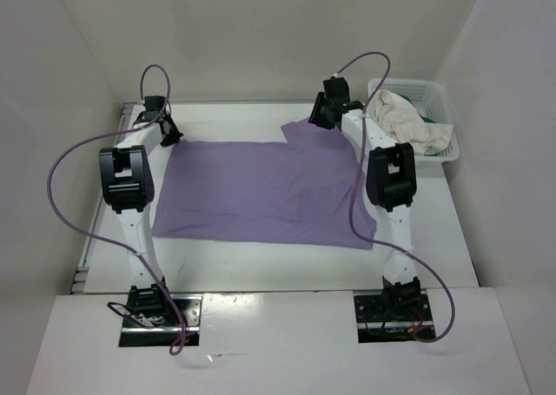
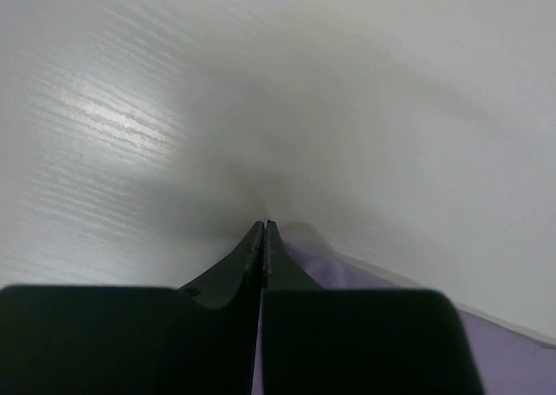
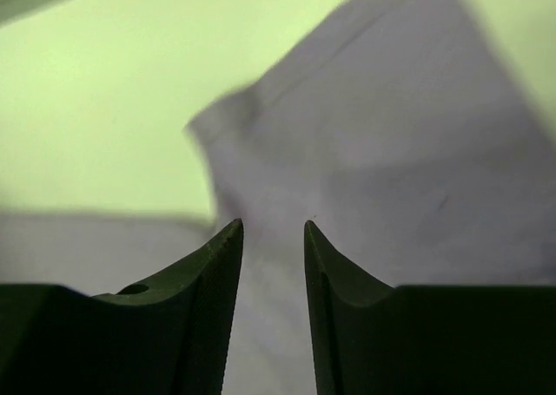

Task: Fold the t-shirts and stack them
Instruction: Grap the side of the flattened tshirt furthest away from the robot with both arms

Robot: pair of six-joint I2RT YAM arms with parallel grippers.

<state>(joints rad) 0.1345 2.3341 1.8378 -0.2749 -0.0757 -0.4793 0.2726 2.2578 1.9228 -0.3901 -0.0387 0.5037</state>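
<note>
The lavender t-shirt (image 1: 261,191) lies spread flat across the middle of the table. My left gripper (image 1: 169,135) is at its far left corner. In the left wrist view that gripper (image 2: 265,224) is shut, with lavender cloth (image 2: 365,278) running up to its tips and a sliver showing between the fingers. My right gripper (image 1: 323,113) hovers at the shirt's far right sleeve. In the right wrist view it (image 3: 272,226) stands open above the lavender cloth (image 3: 391,152), holding nothing. A cream-white t-shirt (image 1: 408,121) and a bit of green t-shirt (image 1: 432,115) sit in the basket.
A white lattice basket (image 1: 443,95) stands at the far right corner of the table, beside the right arm. Bare white table (image 1: 261,121) lies beyond the shirt, and white walls enclose the back and both sides.
</note>
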